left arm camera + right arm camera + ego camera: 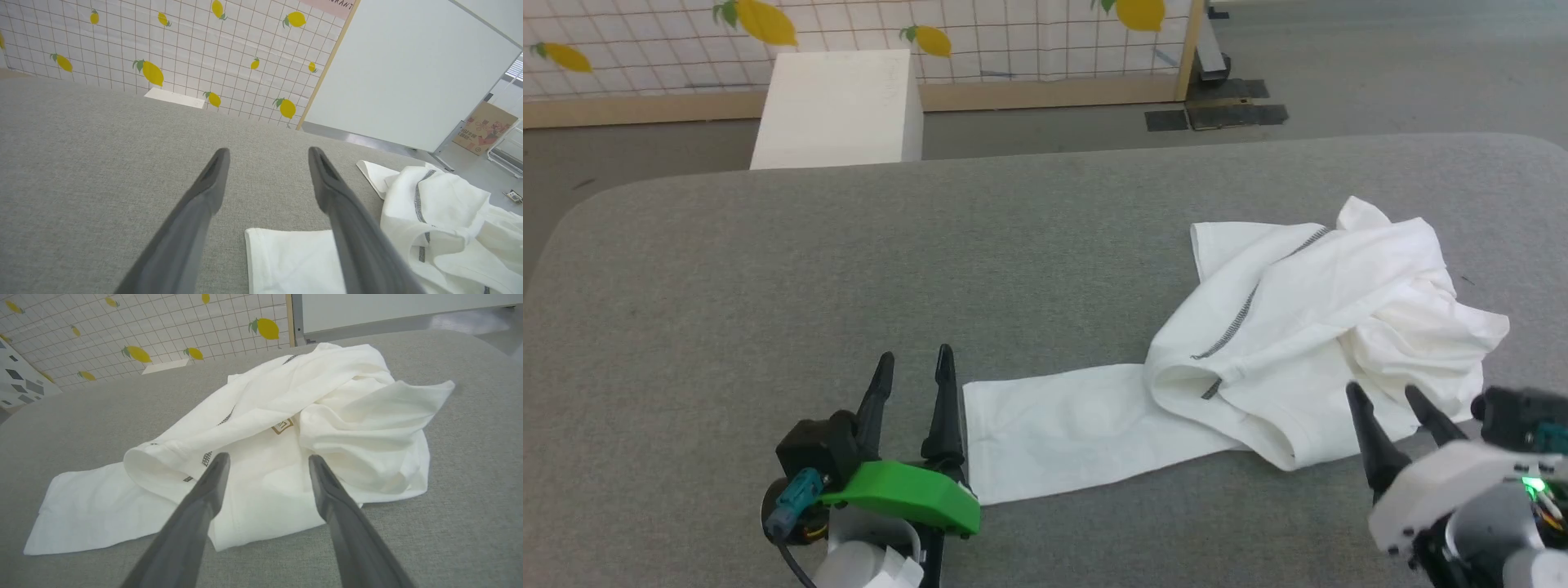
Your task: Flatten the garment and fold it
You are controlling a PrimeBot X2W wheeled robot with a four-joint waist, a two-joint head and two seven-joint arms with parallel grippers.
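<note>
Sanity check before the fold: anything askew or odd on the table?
Yes: the garment is bunched in a heap at the right of the table, one flat strip trailing toward the left gripper. No damage or spill visible.

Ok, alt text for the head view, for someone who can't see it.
A crumpled white T-shirt lies on a grey table, one flat strip ending beside the open left gripper; the open right gripper hovers at its near edge. A white box stands beyond.
</note>
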